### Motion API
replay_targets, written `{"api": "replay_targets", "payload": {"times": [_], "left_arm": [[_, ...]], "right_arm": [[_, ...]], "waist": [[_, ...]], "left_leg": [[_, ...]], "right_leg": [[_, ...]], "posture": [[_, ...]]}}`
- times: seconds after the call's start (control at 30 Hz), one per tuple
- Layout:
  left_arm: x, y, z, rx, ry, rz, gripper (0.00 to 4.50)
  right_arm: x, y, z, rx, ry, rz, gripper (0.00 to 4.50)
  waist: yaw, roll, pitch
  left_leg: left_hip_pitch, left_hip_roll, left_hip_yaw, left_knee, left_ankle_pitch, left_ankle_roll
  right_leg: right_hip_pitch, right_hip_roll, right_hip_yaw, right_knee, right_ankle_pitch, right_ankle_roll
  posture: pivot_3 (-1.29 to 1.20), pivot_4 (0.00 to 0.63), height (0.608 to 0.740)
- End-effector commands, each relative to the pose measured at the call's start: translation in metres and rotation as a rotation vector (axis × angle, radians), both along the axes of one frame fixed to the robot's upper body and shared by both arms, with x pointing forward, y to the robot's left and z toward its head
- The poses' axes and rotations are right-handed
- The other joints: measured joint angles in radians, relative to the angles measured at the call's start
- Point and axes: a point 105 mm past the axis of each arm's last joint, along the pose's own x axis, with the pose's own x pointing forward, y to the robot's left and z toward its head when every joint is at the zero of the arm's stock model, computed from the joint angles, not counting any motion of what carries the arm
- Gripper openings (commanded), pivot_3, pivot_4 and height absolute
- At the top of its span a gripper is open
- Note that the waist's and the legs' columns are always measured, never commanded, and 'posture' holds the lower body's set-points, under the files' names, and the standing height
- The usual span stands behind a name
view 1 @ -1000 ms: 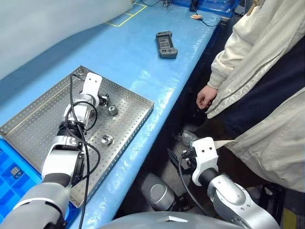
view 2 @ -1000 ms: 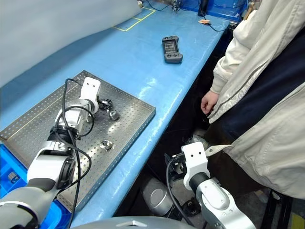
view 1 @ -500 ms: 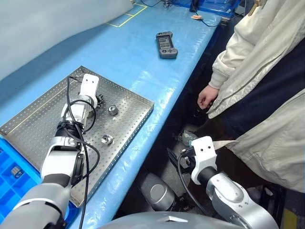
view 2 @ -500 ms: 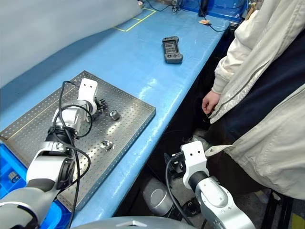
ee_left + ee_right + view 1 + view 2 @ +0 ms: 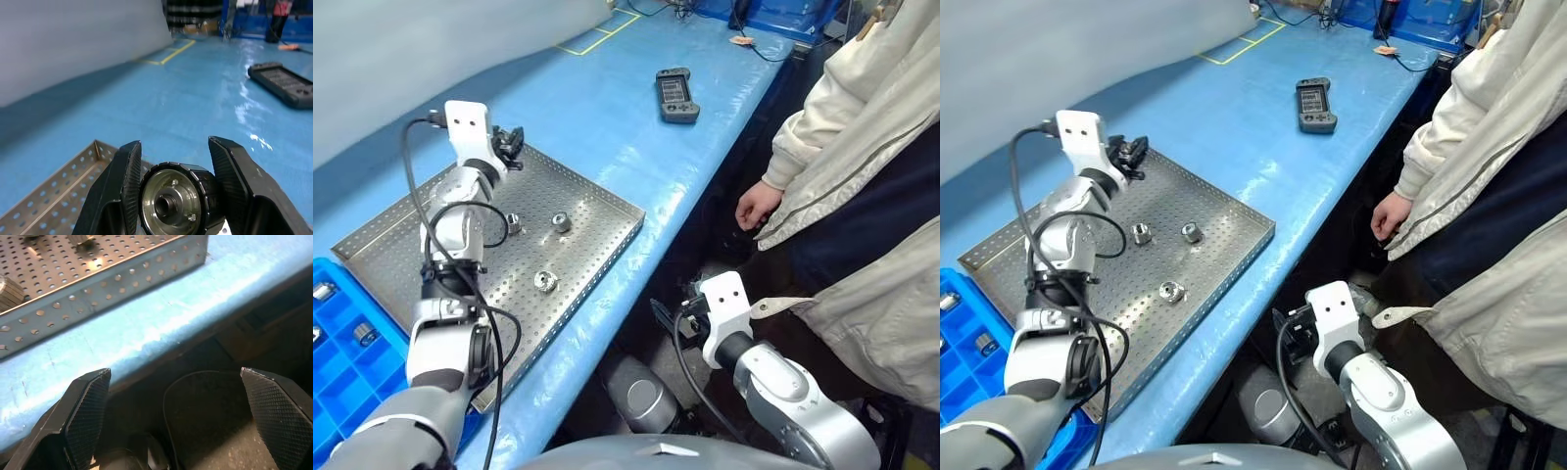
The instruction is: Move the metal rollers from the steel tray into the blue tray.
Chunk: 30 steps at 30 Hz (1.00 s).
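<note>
Metal rollers: you have three lying loose on the steel tray (image 5: pixel 597 240), one (image 5: pixel 513 222) nearest the left arm, one (image 5: pixel 562 222) just past it toward the tray's right rim, and one (image 5: pixel 545 282) closer to the near edge. All three sit well apart from each other. A fourth roller (image 5: pixel 176 203) is up in the air, pinched between the two black fingers of your left gripper (image 5: pixel 177 196); in the left wrist view you see its round silver face, a dark centre hole and a dark knurled outer band. The left gripper is raised above the far corner of the tray.

The steel tray is a flat rectangle of bare metal, its floor and low rim dotted with small round holes. It rests on a glossy blue table (image 5: pixel 607 108).

At your left, the blue tray (image 5: pixel 342 382) touches the steel tray's end. It is bright plastic split into square cells, and you can count at least two rollers in it already, one (image 5: pixel 324 291) and another (image 5: pixel 364 333), each in its own cell.

Your right gripper (image 5: pixel 171 416) hangs beyond the table's edge, jaws spread wide with nothing between the cross-hatched pads.

One black handheld controller (image 5: pixel 677 95) lies farther along the table. One person in a pale jacket stands at the table's side, a hand (image 5: pixel 759 207) hanging near the edge.
</note>
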Motion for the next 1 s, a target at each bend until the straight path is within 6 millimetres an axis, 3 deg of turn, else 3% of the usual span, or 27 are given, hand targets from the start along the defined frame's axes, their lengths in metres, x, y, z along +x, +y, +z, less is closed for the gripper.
{"api": "replay_targets", "payload": {"times": [0.03, 0.3, 0.57, 0.8, 1.0], "left_arm": [[-0.024, 0.012, 0.037, 0.033, -0.246, 0.069, 1.89], [-0.073, 0.035, 0.033, 0.039, -0.353, 0.195, 1.89], [-0.13, 0.059, -0.014, 0.097, -0.135, 0.339, 1.89], [-0.177, 0.079, -0.038, 0.097, -0.003, 0.548, 1.89], [-0.212, 0.079, -0.051, 0.057, 0.071, 0.648, 1.89]], "right_arm": [[0.005, 0.009, 0.009, 0.021, -0.039, 0.067, 4.5], [0.028, 0.035, 0.023, 0.014, -0.137, 0.225, 4.5], [0.034, 0.068, 0.026, 0.037, -0.15, 0.436, 4.5], [0.034, 0.085, 0.025, 0.042, -0.15, 0.562, 4.5], [0.035, 0.106, 0.03, 0.059, -0.17, 0.698, 4.5]], "waist": [[0.021, 0.0, 0.0], [0.141, 0.0, 0.0], [0.303, 0.001, -0.002], [0.445, 0.003, -0.002], [0.562, 0.004, -0.003]], "left_leg": [[0.0, 0.0, 0.0, 0.0, 0.0, 0.0], [0.0, 0.0, -0.001, 0.001, 0.0, 0.0], [-0.009, 0.001, -0.004, 0.001, 0.0, -0.001], [-0.015, 0.001, -0.011, 0.001, 0.0, -0.004], [-0.015, 0.002, -0.018, 0.001, 0.001, -0.009]], "right_leg": [[0.0, 0.0, 0.0, 0.0, 0.0, 0.0], [-0.001, 0.001, 0.0, -0.001, 0.002, -0.004], [-0.015, 0.002, -0.004, -0.002, 0.009, -0.017], [-0.02, 0.0, -0.013, -0.003, 0.007, -0.023], [-0.018, 0.002, -0.023, -0.002, 0.005, -0.029]], "posture": [[-0.58, 0.15, 0.74], [-0.41, 0.15, 0.74], [-0.24, 0.15, 0.74], [-0.11, 0.15, 0.74], [0.02, 0.15, 0.74]]}}
